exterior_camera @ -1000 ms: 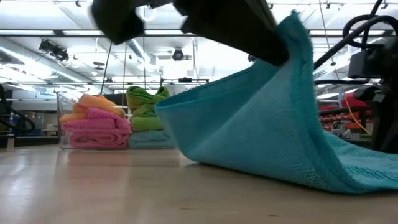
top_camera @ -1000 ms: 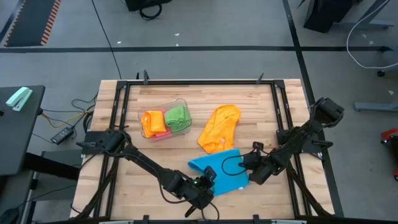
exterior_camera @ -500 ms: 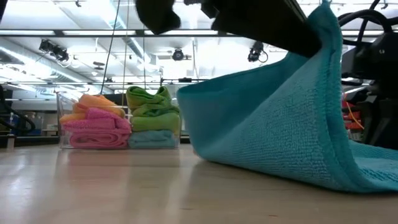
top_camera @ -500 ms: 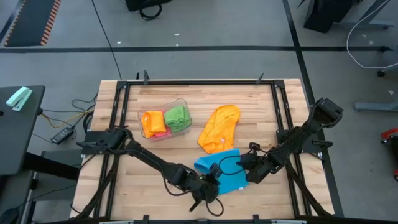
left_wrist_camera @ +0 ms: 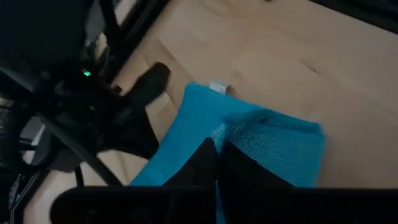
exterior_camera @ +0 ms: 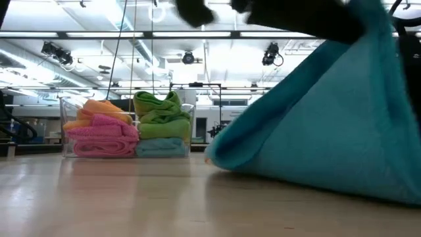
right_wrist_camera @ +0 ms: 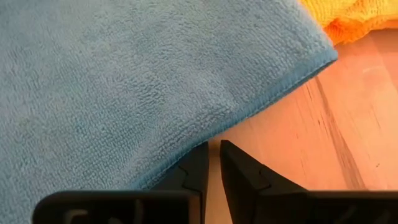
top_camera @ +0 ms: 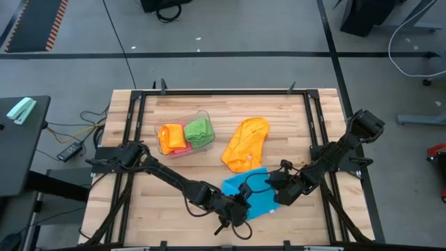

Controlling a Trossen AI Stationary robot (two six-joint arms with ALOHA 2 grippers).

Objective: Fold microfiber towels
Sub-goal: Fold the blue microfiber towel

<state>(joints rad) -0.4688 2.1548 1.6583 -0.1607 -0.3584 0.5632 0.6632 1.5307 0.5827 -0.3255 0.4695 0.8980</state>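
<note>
A tub (top_camera: 185, 132) of folded towels (top_camera: 198, 131) is being kept at the table's (top_camera: 293, 118) rear left; one loose towel (top_camera: 245, 143) is lying right of it, another towel (top_camera: 251, 197) in front.

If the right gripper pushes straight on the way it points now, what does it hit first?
Probably the blue towel: the right gripper sits at its edge, jaws nearly together, with the cloth right ahead. The orange towel lies farther on; depth is hard to judge.

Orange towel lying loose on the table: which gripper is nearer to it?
Right, by a small margin. The right gripper sits just beyond the orange towel, at the blue towel's edge. The left gripper is farther toward the table's front, shut on the blue towel's lifted edge.
</note>
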